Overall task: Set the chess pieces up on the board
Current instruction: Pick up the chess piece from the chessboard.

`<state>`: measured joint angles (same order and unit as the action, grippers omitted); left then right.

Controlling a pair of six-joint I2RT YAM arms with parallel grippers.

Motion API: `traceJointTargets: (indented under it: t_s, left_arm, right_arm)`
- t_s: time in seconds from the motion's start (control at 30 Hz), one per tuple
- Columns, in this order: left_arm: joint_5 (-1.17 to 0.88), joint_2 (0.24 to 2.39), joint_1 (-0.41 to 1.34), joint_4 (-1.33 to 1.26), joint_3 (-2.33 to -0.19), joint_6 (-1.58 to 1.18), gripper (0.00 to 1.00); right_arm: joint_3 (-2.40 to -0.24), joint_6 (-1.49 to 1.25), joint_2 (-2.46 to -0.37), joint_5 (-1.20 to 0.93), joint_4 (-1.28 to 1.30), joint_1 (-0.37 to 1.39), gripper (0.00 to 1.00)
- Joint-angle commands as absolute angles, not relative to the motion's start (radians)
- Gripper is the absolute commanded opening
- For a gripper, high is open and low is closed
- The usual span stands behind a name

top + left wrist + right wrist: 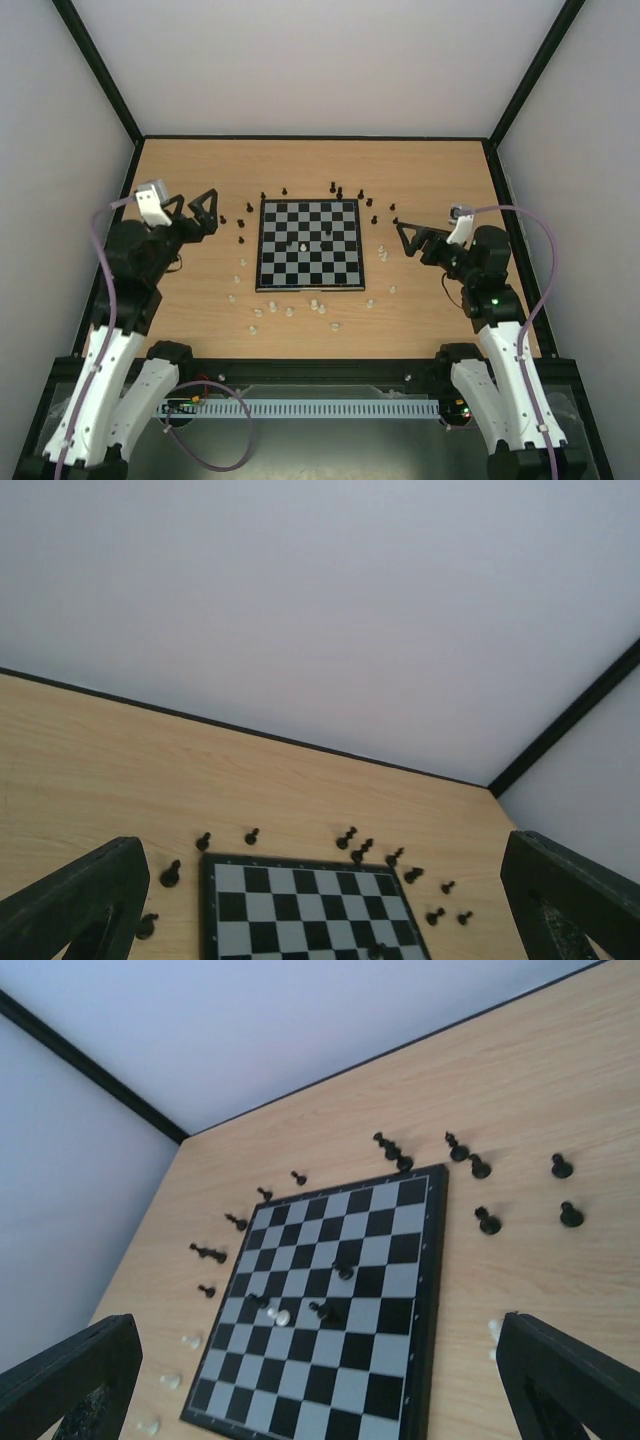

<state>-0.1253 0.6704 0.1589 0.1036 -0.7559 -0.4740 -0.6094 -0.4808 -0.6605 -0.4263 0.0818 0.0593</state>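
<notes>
Wooden tabletop [430,180]; board [309,244] mid-frame, few pieces [303,244] on it, most scattered around; left gripper [207,212], right gripper [404,238]: jaws wide, empty.

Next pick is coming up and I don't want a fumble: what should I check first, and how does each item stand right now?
1. left fingers open, empty: ok.
2. right fingers open, empty: ok.
3. board lying flat, mostly bare: ok.
4. black pieces on home squares: not ok, most stand off the board.
5. white pieces upright for gripping: cannot tell, too small.
</notes>
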Motion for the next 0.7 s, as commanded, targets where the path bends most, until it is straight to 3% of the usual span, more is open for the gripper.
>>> traceJointTargets:
  t_s: [0.0, 0.3, 0.67]
  left_arm:
    - [-0.225, 0.573, 0.164, 0.243, -0.754, -0.532, 1.0]
    - [-0.292, 0.593, 0.167, 0.263, -0.785, -0.601, 1.0]
    - [-0.289, 0.688, 0.169, 0.311, -0.859, -0.614, 1.0]
  right_arm:
    - [-0.641, -0.52, -0.608, -0.535, 0.194, 0.064, 0.99]
    - [-0.594, -0.683, -0.56, -0.653, 0.12, 0.065, 0.99]
    - [-0.642, -0.798, -0.762, -0.807, -0.018, 0.067, 0.99]
